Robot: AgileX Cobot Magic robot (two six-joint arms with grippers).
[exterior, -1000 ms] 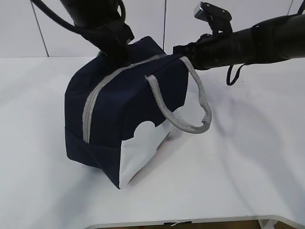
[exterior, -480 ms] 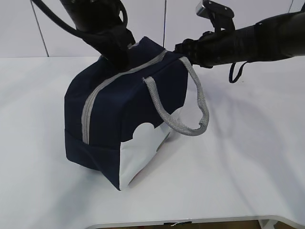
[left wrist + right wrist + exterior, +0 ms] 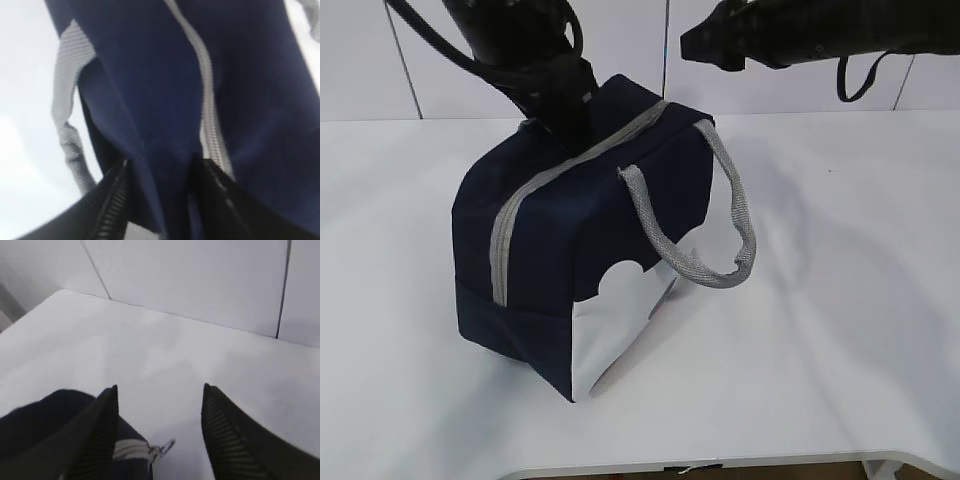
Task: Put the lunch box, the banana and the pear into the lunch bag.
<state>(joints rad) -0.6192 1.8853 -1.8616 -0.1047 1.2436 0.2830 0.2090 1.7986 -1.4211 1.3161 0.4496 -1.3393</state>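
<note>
Navy-blue fabric makes up the large boxy lunch bag [image 3: 585,250], which stands on the white counter [image 3: 840,330] left of the middle in the exterior view, its grey zipper [image 3: 535,190] closed along the top ridge and down the near end. A white corner panel [image 3: 615,320] faces the camera, and one grey webbing handle [image 3: 705,240] hangs in a loop down the bag's right side.

The left tool [image 3: 160,185] sits at the far top of the bag, just left of the zipper line. In the left wrist view its two ribbed black fingers [image 3: 112,200] stand apart with a raised fold of the navy fabric between them; whether the pads press on that fold or stand just clear of it cannot be told.

The right tool [image 3: 160,425] hangs in the air above and behind the bag's far right corner, apart from it. Its fingers [image 3: 222,435] are spread wide with nothing between them, only bare counter beyond. Low in the right wrist view the bag's dark end shows, with the zipper's grey tape and a small metal ring pull [image 3: 162,447] just below the gap between the fingers, not touched by them.
</note>
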